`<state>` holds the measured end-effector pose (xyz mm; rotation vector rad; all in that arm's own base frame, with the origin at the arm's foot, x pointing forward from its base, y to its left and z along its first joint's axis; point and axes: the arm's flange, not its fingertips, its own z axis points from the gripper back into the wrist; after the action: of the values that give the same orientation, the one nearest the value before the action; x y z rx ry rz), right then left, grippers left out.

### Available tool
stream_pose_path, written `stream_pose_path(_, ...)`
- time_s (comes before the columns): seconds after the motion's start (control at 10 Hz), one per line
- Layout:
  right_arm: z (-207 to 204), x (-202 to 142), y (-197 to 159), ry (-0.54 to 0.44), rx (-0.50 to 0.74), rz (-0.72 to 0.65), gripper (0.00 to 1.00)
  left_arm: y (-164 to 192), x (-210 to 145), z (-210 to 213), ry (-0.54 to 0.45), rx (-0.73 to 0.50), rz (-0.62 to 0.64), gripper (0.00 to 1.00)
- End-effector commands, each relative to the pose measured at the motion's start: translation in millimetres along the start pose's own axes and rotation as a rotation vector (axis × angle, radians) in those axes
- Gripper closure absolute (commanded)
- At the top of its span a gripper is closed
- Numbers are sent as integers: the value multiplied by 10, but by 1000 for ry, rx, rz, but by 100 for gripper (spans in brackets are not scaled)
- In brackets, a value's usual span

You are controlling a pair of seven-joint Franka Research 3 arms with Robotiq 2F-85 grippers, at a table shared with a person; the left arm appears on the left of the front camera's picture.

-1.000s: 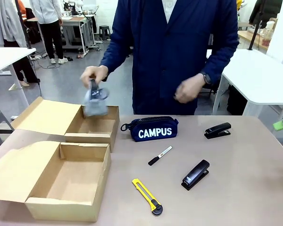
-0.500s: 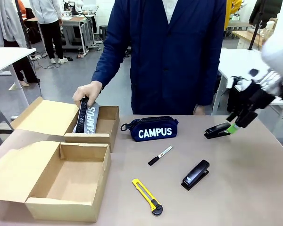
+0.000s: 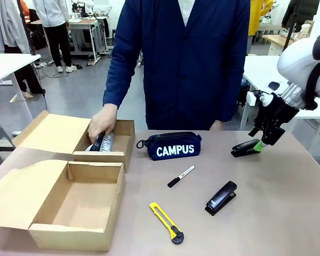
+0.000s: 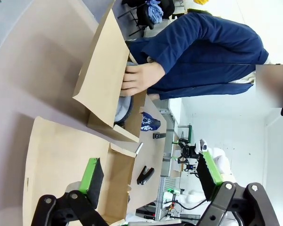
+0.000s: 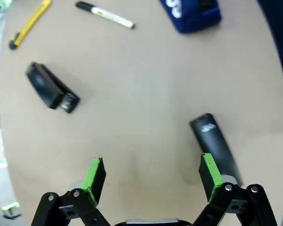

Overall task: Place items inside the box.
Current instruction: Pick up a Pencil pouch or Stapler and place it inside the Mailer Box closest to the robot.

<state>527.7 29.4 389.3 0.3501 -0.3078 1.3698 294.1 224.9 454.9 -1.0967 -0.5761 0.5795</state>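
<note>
White table [image 3: 5, 63] (far left) behind tan table [image 3: 288, 202].

Lab workspace — white worktables [image 3: 293, 88], cluttered far bench [image 3: 88, 22], floor cables [image 3: 53, 72]

The near box [image 3: 69, 237] is open at the top with its floor bare, so a gripper could come straight down into it. The far box [image 3: 129, 145] is blocked: the person's hand [image 3: 102, 121] lies in it over a grey pouch [image 3: 101, 143]. On the table [image 3: 277, 213] the navy pouch [image 3: 173, 146], marker [image 3: 181, 175], knife [image 3: 167, 221] and near stapler [image 3: 221, 198] lie apart, with bare lanes between them. The right gripper [image 3: 261, 141], jaws wide, is still well above the far stapler [image 3: 245, 148], coming down toward it
</note>
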Motion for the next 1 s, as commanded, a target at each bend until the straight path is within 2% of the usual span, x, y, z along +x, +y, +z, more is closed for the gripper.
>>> stream_pose_path(0.0, -187, -152, -314, 33, -85, 154, 0, 9, -3, 14, 1, -12, -21, 0)
stream_pose_path(0.3, -263, -309, -629, 47, -47, 175, 0, 9, -3, 14, 1, -12, -21, 0)
stream_pose_path(0.6, -554, -452, -855, 69, -20, 175, 0, 9, -3, 14, 1, -12, -21, 0)
stream_pose_path(0.9, -610, -493, -872, 51, -7, 178, 0, 9, -3, 14, 1, -12, -21, 0)
